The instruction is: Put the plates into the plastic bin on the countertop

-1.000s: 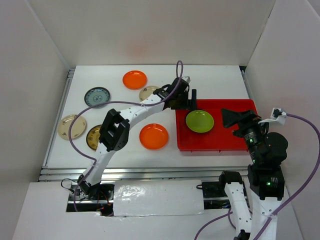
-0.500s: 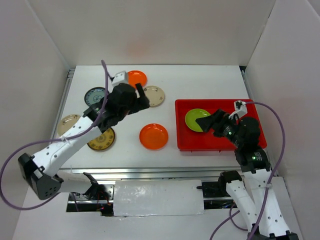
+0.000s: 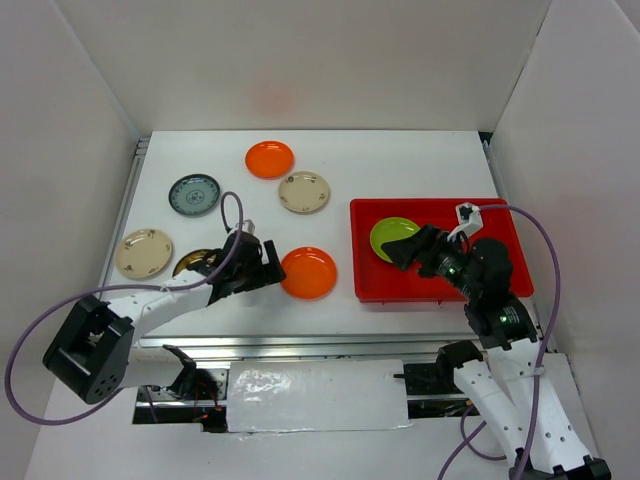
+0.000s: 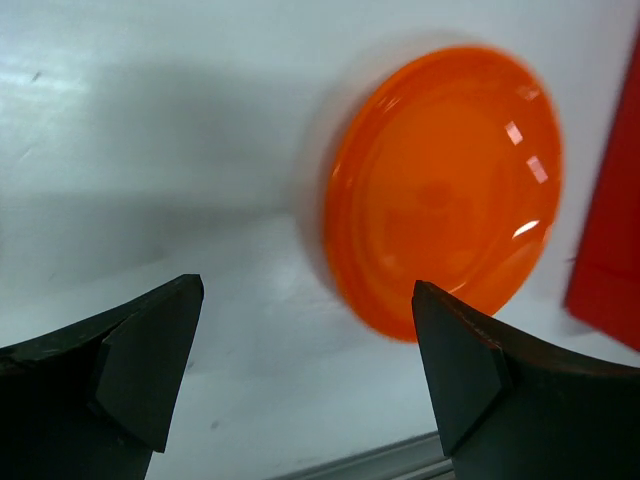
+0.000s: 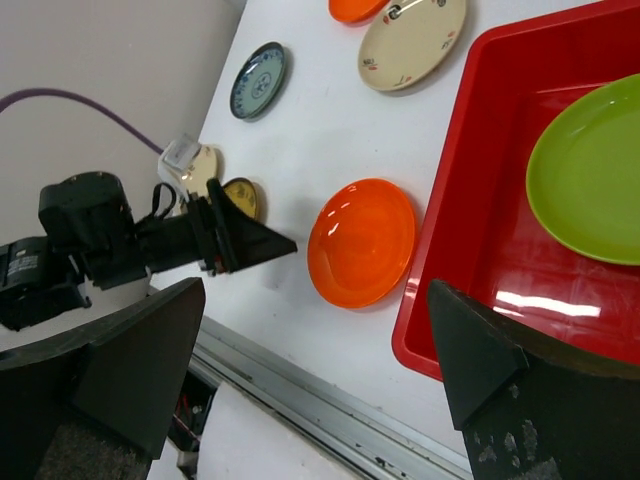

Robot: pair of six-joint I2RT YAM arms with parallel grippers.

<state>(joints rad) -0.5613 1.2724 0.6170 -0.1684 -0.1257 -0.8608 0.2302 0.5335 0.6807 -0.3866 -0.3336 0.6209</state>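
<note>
Nearest the bases, the left gripper point(image 3: 273, 270) is seen low over the countertop point(image 3: 420, 165), jaws spread wide and empty. The near orange plate point(image 3: 307, 273) lies just beyond its fingertips, straight ahead and towards the plastic bin point(image 3: 400, 294); being round, it offers no long axis, and the left arm is judged the nearer. Over the bin the right gripper point(image 3: 400, 248) is held wide and empty by the lime green plate point(image 3: 388, 234) already inside, a second orange plate point(image 3: 270, 159) is left farthest back, and no writing can be read.
</note>
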